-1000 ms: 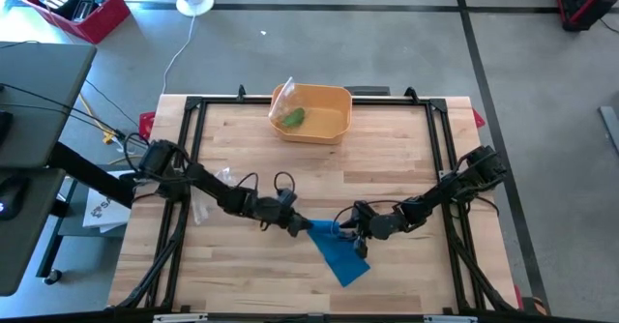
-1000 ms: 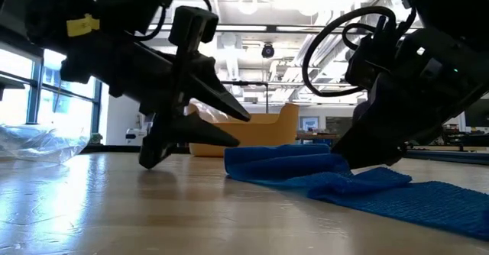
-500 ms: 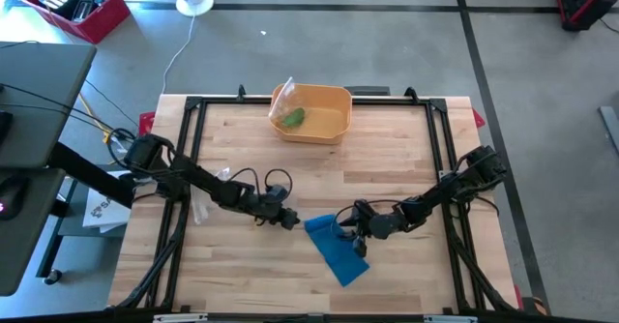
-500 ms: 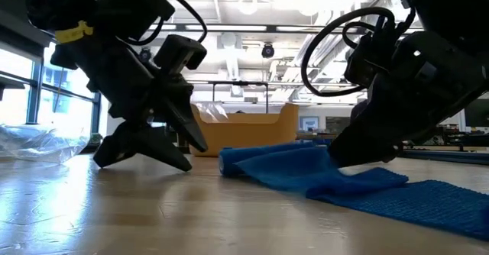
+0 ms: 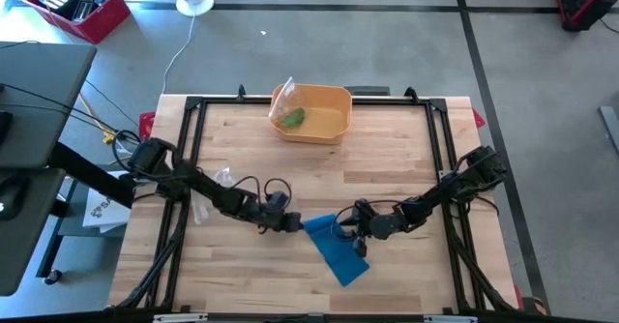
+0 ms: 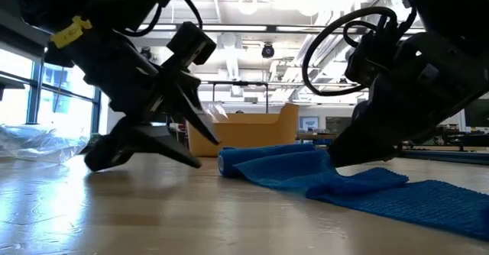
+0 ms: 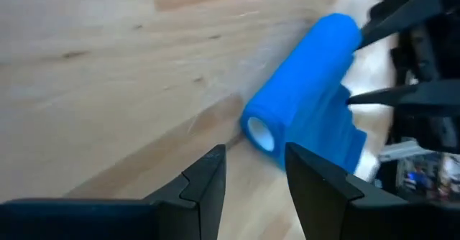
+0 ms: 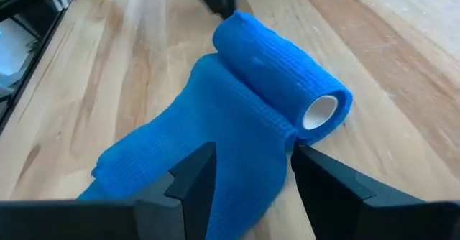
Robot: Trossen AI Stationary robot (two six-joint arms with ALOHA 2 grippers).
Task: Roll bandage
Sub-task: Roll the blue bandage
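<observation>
A blue bandage lies on the wooden table, part rolled. Its roll (image 5: 320, 228) rests on its side, and a loose strip (image 5: 343, 260) runs from it toward the near edge. My left gripper (image 5: 292, 224) stands open at the roll's left end, its fingertips (image 7: 208, 169) a little short of the white core (image 7: 259, 132). My right gripper (image 5: 354, 234) is open at the roll's right side. Its fingers (image 8: 190, 179) stand on either side of the strip just behind the roll (image 8: 277, 60). My right gripper comes in slanting down from the table's right, and its fingers reach down to the loose strip (image 6: 348, 171) beside the roll. I cannot tell whether they touch the cloth. My left gripper touches nothing.
An orange bin (image 5: 314, 112) holding something green stands at the far edge. Crumpled clear plastic (image 5: 208, 195) lies at the left, beside my left arm. Black frame rails (image 5: 189, 149) run along the table's sides. Bare wood lies between the bin and the bandage.
My left gripper has drawn back toward the table's left, off the roll's end, and has rolled about its own line, its fingers now pointing lower. The roll's left end now shows free, with its core in view. The right arm has kept still.
</observation>
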